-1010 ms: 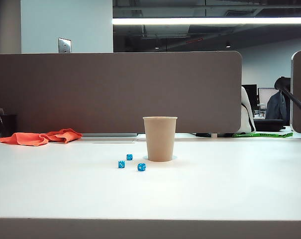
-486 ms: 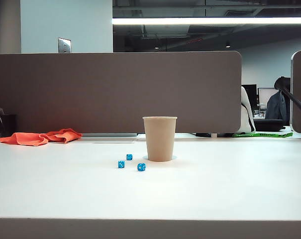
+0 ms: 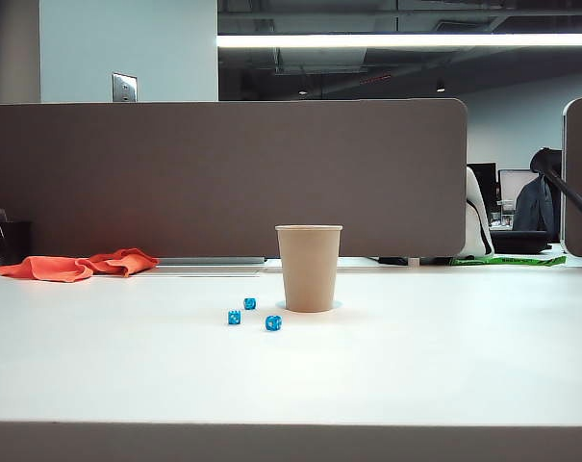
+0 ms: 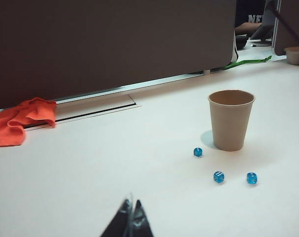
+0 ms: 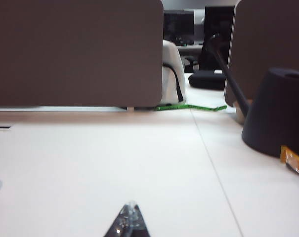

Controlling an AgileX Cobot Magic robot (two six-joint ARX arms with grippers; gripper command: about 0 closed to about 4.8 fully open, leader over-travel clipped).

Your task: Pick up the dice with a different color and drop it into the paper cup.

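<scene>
The white table (image 3: 444, 366) fills the lower half of the exterior view, with a grey-brown partition panel (image 3: 223, 178) standing along its far edge. A crumpled orange cloth (image 3: 77, 265) lies at the far left of the table, close against the panel.

The paper cup (image 3: 309, 268) stands upright near the middle of the table, plain tan with a rolled rim and no print on the side that shows. From the left wrist view its mouth (image 4: 231, 97) is seen at a shallow angle, so what lies inside cannot be told. The orange die shows in none of the views.

Three blue dice (image 3: 250, 303) sit on the table just left of the cup's base, near one another but apart (pale pips, too small to count).

The left gripper (image 4: 131, 220) hovers low over bare table on the near side of the dice, well apart from them, its dark fingertips pressed together with nothing between them. The right gripper (image 5: 129, 219) is likewise pressed together and empty, above bare table off to the right, near a black rounded base (image 5: 277, 113) with a small orange tag (image 5: 293, 161) beside it. No lettering is readable there.
</scene>
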